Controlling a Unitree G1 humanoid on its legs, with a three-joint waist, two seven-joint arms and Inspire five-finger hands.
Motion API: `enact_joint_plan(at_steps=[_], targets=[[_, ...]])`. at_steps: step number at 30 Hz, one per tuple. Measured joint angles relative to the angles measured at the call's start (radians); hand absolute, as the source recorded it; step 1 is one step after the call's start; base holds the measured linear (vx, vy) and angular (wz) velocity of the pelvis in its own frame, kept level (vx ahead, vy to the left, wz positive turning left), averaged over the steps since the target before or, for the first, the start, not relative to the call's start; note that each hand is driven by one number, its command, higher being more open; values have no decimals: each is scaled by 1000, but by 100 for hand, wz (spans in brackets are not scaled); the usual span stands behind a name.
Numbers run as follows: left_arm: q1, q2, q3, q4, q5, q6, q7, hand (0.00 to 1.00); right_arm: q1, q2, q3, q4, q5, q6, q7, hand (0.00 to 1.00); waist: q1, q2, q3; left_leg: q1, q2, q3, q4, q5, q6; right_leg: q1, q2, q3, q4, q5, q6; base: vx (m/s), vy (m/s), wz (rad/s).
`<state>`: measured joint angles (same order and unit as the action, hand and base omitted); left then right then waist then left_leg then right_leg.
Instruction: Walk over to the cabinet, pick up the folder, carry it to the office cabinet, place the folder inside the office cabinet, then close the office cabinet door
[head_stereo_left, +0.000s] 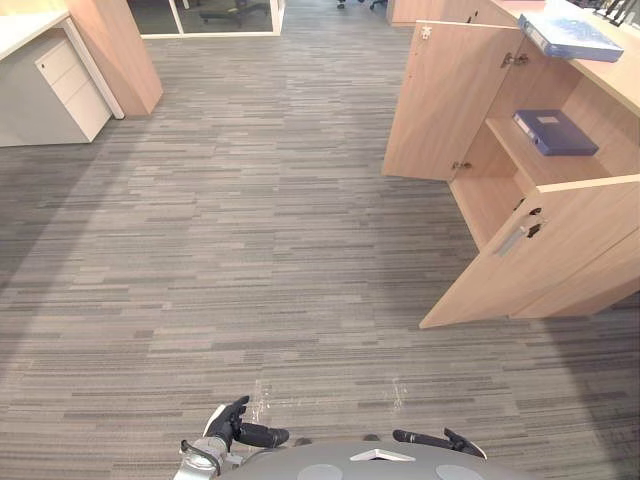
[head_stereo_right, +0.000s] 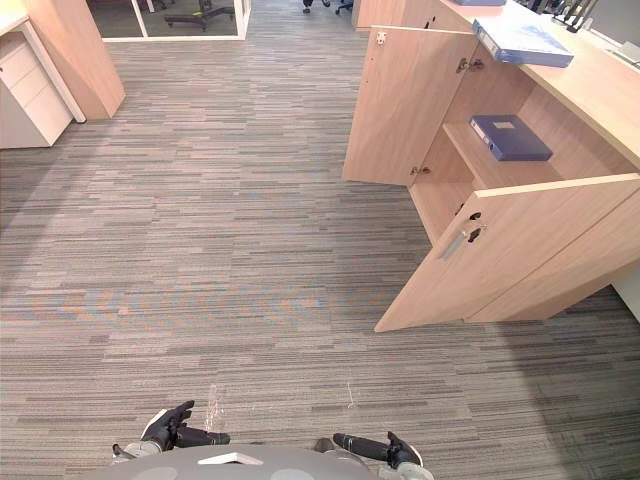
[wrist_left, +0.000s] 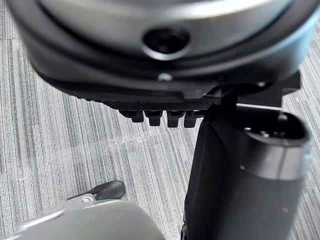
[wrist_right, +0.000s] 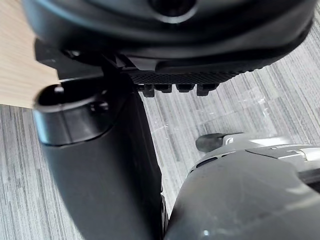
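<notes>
I record the left hand (head_stereo_left: 233, 422) and right hand (head_stereo_left: 440, 440) hanging low, fingers relaxed and empty, presumably since the folder (head_stereo_left: 570, 36) lies far ahead of them atop the open cabinet (head_stereo_left: 445, 100).

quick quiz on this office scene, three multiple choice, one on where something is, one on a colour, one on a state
1. Where does the dark blue folder lie? A on the carpet; B on a shelf inside the cabinet; C in the left hand.
2. What colour is the folder on the cabinet top? A red; B green; C light blue.
3. How do the cabinet doors stand? A both open; B both shut; C one open, one shut.

Answers: 1 B, it lies flat on the shelf between the doors. 2 C, it is pale blue against the wood. 3 A, both doors swing outward.
</notes>
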<state>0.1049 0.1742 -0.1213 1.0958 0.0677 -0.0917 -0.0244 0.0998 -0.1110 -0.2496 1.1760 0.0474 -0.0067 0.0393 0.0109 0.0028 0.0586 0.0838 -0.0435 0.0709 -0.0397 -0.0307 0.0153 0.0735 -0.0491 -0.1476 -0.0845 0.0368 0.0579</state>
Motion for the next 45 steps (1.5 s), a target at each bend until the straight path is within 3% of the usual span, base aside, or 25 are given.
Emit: enact_joint_plan(at_steps=[14, 30, 45], targets=[[-1, -4, 50, 34, -27, 9, -15, 100, -19, 6, -18, 10, 0, 1, 19, 100, -15, -8, 6, 32, 3, 88, 2, -24, -2, -2, 4, 85, 0, 8, 3, -17, -3, -19], [20, -27, 172, 34, -65, 31, -27, 100, -36, 8, -56, 39, -1, 15, 19, 100, -14, -16, 8, 34, 4, 95, 10, -27, -5, 0, 5, 93, 0, 12, 0, -30, -21, -1], [23, -29, 197, 34, -44, 31, 10, 100, -36, 11, -10, 36, -1, 16, 18, 100, -14, -30, 8, 31, 20, 104, 17, -32, -12, -3, 20, 99, 0, 12, -1, -28, -22, -1]])
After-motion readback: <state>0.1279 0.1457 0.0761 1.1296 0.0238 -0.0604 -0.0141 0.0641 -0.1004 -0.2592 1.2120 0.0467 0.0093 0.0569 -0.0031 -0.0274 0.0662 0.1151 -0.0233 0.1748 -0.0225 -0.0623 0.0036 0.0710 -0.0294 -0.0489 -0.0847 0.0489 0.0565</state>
